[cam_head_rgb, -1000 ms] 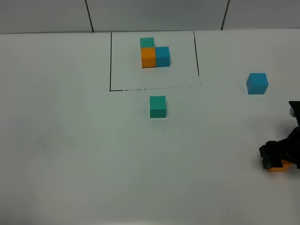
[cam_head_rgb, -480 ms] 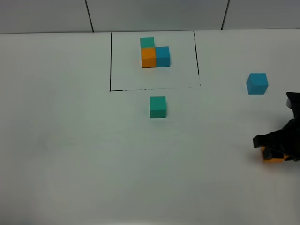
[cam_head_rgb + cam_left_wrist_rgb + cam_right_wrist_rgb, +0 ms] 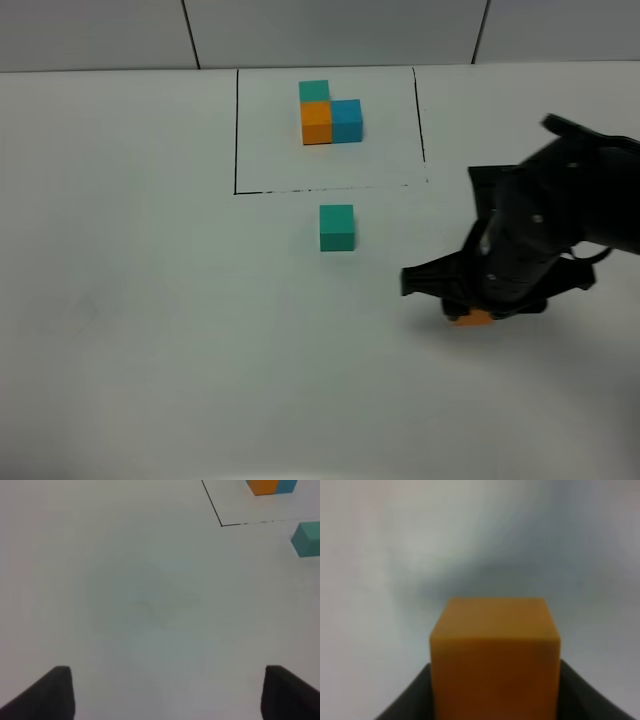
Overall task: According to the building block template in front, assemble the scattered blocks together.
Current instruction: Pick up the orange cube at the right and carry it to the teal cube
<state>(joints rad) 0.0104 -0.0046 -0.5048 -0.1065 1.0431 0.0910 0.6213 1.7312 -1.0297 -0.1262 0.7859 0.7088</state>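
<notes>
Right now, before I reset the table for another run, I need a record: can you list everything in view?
building block template: one; teal-green, orange and blue cubes joined in an L; far middle of the table, inside the frame
black frame: one; thin black drawn line; around the template
loose teal-green cube: one; teal-green; on the table just on the near side of the frame
loose orange cube: one; orange; held in the right gripper, right of the teal-green cube and nearer
table: one; white; under everything
wall panels: grey; behind the table
left gripper: one; black; open over bare table
right gripper: one; black; shut on the loose orange cube
</notes>
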